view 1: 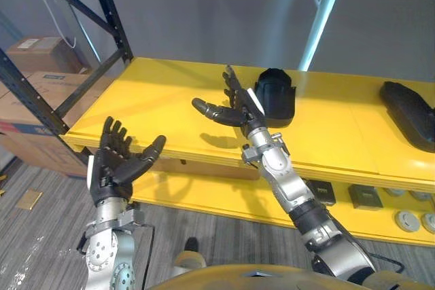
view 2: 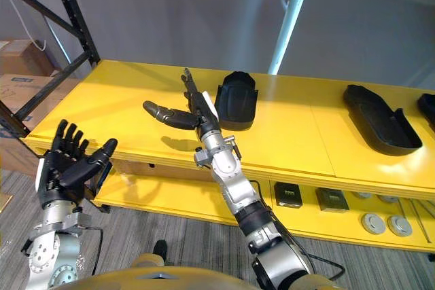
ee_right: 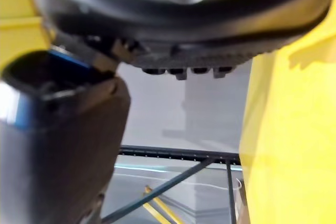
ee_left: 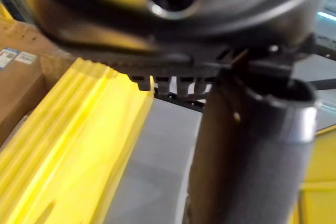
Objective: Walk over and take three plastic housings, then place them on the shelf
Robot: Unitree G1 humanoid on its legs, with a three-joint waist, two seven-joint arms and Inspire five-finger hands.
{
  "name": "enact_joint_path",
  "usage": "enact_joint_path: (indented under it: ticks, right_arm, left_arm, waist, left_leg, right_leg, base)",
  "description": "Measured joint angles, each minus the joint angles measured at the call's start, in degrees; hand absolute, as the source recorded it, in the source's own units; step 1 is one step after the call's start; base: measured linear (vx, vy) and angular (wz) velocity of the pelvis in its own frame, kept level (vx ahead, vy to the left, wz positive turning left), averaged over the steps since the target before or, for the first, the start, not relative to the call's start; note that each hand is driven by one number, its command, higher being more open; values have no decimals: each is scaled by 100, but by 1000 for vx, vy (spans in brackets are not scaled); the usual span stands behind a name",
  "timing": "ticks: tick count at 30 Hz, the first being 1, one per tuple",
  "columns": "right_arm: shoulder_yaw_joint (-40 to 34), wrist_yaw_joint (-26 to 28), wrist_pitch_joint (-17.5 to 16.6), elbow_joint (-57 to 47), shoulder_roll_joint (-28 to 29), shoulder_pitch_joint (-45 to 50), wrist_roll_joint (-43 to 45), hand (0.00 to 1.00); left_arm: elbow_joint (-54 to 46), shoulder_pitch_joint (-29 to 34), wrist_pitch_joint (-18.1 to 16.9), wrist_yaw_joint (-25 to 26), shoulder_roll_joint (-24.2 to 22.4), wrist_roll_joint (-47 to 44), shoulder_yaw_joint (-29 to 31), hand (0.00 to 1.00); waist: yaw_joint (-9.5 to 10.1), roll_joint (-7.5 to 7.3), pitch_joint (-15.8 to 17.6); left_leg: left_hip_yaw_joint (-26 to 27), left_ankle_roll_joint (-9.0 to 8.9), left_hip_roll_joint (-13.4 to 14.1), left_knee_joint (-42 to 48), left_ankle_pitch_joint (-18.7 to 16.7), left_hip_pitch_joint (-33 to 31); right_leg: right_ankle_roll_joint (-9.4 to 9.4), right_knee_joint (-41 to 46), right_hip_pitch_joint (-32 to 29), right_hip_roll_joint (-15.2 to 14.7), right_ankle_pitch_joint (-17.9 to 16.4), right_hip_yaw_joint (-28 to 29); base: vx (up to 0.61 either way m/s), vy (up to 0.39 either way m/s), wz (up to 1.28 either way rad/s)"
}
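A black plastic housing point(view 1: 276, 96) stands on the yellow shelf point(view 1: 163, 110) near its middle. My right hand point(view 1: 236, 103) hovers over the shelf just left of that housing, fingers straight and thumb spread, holding nothing. A second, longer black housing point(view 2: 378, 126) lies on the shelf to the right. The edge of a third housing point(view 2: 428, 108) shows at the far right. My left hand point(view 1: 114, 159) is raised in front of the shelf's left corner, palm facing inward, fingers relaxed and empty.
Cardboard boxes point(view 1: 37, 79) sit behind the dark blue rack posts point(view 1: 109, 11) at left. A lower yellow shelf point(view 2: 326, 225) carries small dark square parts point(view 2: 333, 199) and round grey parts point(view 2: 379, 223). Grey carpet floor point(view 1: 41, 236) lies below.
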Motion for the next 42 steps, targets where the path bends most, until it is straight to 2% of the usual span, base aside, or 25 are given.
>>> enact_joint_path:
  ticks: [3, 6, 10, 14, 23, 29, 42]
  right_arm:
    - [-33, -234, 0, 345, 160, -430, 144, 100]
    - [-60, -677, 61, 460, 300, -812, 258, 100]
    - [-141, -1456, 353, 1104, 706, -1162, 307, 100]
    - [-280, -1916, 766, 1653, 841, -1164, 355, 100]
    - [-571, -2239, 905, 1797, 838, -1339, 357, 100]
    - [-581, -2513, 923, 1886, 831, -1480, 357, 100]
    - [-567, -2819, 968, 1883, 880, -1490, 353, 100]
  left_arm:
    - [0, 114, 0, -87, -10, 1, -286, 100]
    - [2, 132, 0, -88, -48, -15, -465, 100]
    - [19, 142, -72, -55, -124, -14, -597, 100]
    - [31, 141, -112, 12, -126, -34, -872, 100]
    - [152, 128, -121, 196, -128, -40, -1443, 100]
    - [545, 78, -125, 384, -132, -44, -1551, 100]
    - [587, 84, -129, 566, -118, -74, -1734, 100]
  waist:
    - [27, 50, 53]
    - [143, 149, 216]
    - [172, 244, 314]
    - [166, 323, 408]
    - [125, 384, 461]
    - [95, 530, 544]
    - [96, 546, 557]
  left_leg:
    - [-118, 5, -22, 1, 40, -80]
    - [-172, 8, -42, 2, 53, -88]
    - [-202, 19, -75, 1, 46, -103]
    - [-199, 13, -77, 3, 49, -106]
    - [-66, 22, -90, 18, 71, -76]
    - [-59, 11, -88, 16, 55, -61]
    - [70, 21, -83, 18, 44, 21]
  right_leg:
    - [-4, 5, 2, 9, 0, -111]
    - [-1, 9, 38, 5, -2, -165]
    - [17, 17, 45, -20, -17, -181]
    - [20, 18, 36, -24, -19, -174]
    - [30, 119, -76, -108, -49, -55]
    - [30, 169, -90, -122, -63, -32]
    - [32, 235, -130, -165, -74, 112]
  base:
    - [-10, 2, 25]
    - [-13, 14, 10]
    - [-6, 17, 5]
    - [0, 0, 0]
    - [-4, 14, -7]
    - [0, 0, 0]
    - [-6, 3, -4]
